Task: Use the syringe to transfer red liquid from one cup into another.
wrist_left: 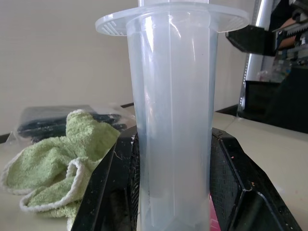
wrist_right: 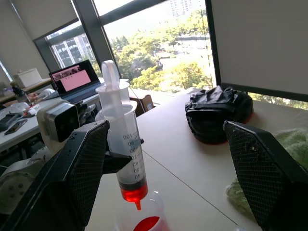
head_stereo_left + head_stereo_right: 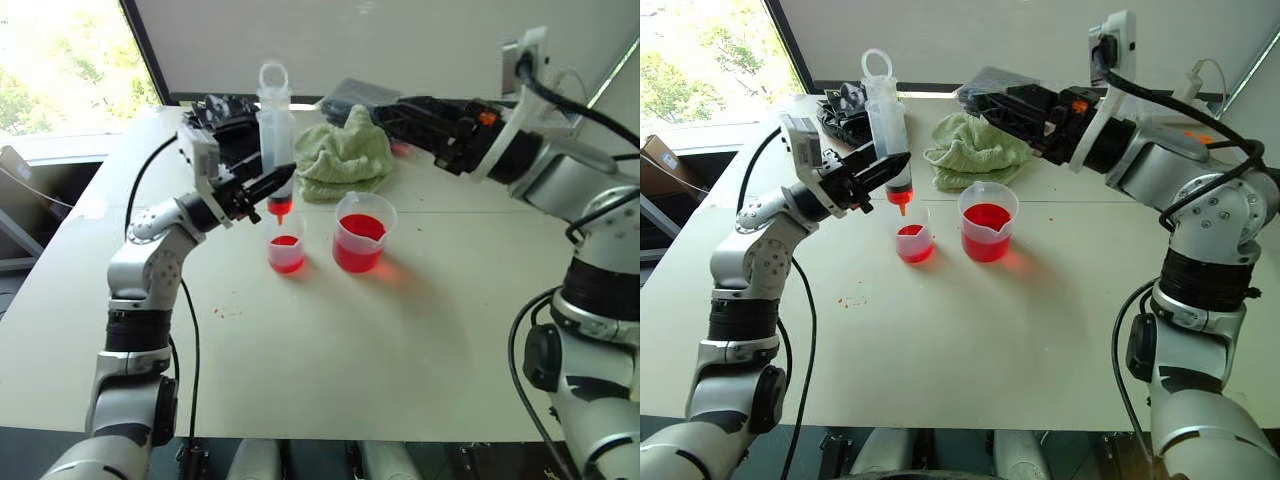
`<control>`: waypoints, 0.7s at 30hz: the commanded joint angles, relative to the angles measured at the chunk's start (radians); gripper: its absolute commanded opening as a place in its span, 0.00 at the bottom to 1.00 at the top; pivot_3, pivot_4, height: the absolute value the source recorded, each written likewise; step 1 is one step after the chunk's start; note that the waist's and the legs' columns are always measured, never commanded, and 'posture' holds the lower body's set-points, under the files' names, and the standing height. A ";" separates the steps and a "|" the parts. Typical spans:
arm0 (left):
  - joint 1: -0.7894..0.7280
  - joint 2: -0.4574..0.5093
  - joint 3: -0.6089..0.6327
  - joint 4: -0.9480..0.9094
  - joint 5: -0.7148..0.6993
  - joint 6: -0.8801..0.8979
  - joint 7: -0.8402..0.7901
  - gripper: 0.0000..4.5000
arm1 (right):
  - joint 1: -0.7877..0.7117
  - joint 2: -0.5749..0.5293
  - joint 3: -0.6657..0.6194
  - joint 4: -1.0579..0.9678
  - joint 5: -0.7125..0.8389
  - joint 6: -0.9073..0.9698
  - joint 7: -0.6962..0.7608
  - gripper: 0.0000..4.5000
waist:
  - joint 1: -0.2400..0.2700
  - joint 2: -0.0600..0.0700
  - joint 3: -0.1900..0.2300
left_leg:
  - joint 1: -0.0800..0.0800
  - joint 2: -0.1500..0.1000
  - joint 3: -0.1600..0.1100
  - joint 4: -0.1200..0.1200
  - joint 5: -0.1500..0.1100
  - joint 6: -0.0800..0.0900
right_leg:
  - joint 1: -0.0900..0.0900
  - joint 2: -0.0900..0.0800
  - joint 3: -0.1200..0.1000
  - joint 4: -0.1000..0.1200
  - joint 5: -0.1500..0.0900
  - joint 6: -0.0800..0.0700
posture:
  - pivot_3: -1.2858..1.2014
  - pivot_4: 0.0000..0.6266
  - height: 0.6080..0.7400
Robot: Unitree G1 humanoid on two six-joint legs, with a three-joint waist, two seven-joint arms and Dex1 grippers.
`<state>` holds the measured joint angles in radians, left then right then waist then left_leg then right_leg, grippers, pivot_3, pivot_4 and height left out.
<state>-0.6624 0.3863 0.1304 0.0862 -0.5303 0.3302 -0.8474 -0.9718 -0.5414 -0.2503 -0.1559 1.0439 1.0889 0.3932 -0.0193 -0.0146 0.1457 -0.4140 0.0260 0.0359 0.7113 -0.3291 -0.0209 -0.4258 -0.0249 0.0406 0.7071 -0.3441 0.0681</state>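
- The left gripper [image 3: 262,190], left of centre in the head views, is clamped tight on the barrel of the syringe [image 3: 274,140], holding it upright with the plunger ring on top.
- The syringe's orange tip hangs directly over the smaller cup [image 3: 286,249], just above its rim and not touching the liquid.
- A little red liquid [image 2: 133,193] sits at the bottom of the barrel; the rest looks empty, so I'd say most of this load has gone into the small cup or only a little was drawn.
- The small cup holds a shallow red layer; the larger beaker [image 3: 363,233], just right of it at centre frame, has more.
- The right gripper [image 3: 985,100], upper middle, hangs with its fingers spread wide and nothing between them, aimed toward the plunger.
- Left to do, by my reckoning: press the plunger home, then repeat if more is wanted.
- A green cloth [image 3: 342,155] lies behind the cups.
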 commanded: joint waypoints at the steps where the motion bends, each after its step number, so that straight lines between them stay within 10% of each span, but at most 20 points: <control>1: -0.002 -0.004 0.000 0.003 0.012 -0.054 -0.014 0.30 | -0.060 0.025 0.007 -0.016 0.014 -0.001 -0.023 0.88 | 0.000 0.000 0.000 | 0.000 0.000 0.000 0.000 0.000 0.000 | 0.000 0.000 0.000 0.000 0.000 0.000 | 0.52 0.24 1.00; 21: 0.040 -0.018 -0.031 -0.013 0.027 -0.075 -0.024 0.30 | -0.210 0.169 0.189 0.179 -0.218 -0.047 -0.043 0.88 | -0.018 0.000 0.000 | 0.000 0.000 0.000 -0.001 0.000 0.000 | 0.000 -0.001 -0.001 -0.001 0.000 0.000 | 0.52 0.24 1.00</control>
<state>-0.6208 0.3627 0.0927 0.1160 -0.4999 0.2742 -0.8696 -1.1388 -0.3790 -0.0533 0.0237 0.8450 1.0736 0.3360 -0.0374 -0.0145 0.1457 -0.4143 0.0257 0.0358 0.7102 -0.3290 -0.0211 -0.4259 -0.0255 0.0399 0.7064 -0.3440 0.0681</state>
